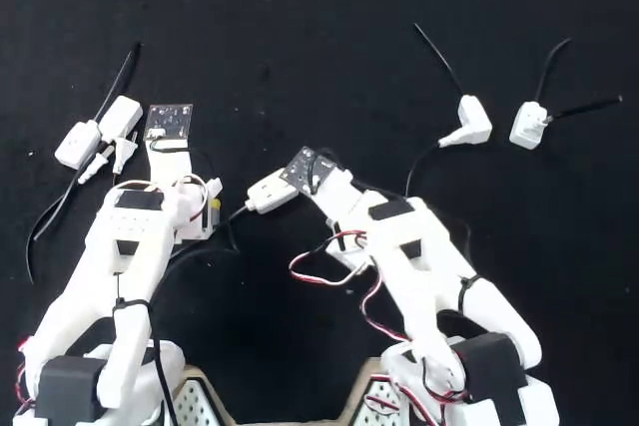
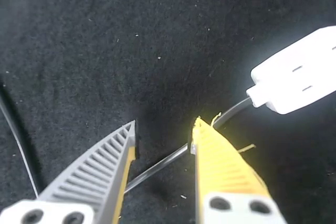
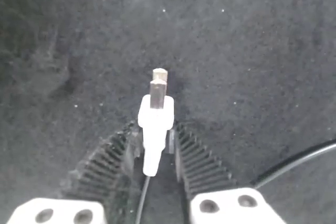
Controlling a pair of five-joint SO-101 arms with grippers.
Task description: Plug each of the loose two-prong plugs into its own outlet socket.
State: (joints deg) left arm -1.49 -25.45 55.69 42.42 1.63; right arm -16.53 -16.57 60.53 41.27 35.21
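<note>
Black table [image 1: 319, 47]. Far left, an outer plug [image 1: 78, 144] and an inner plug [image 1: 122, 117] lie side by side, prongs pointing toward the back of the table, thin black cords trailing off. The left arm [image 1: 125, 246] is just beside them, not touching. A red and white wire loop [image 1: 319, 261] hangs between the arms. The right arm [image 1: 419, 256] angles in toward centre, and its wrist board [image 1: 308, 169] covers the claw from above. Far right, an angled plug [image 1: 471, 125] and a white block [image 1: 527, 127] sit near each other, each on a black cord, well apart from both claws. The left claw [image 2: 164, 124] is open, grey and yellow fingers spread, holding nothing. The socket [image 2: 296, 72] lies off past the yellow finger, apart from it, two slots showing. Its cord [image 2: 157, 166] runs back under the yellow fingertip and crosses the gap. From above, the socket [image 1: 268, 193] sits mid-table just beside the right wrist board. The right claw [image 3: 155, 129] is clamped on the held plug [image 3: 156, 116], gripping the white body, both prongs sticking out past the fingertips over bare table. The plug's cord runs back between the fingers.
</note>
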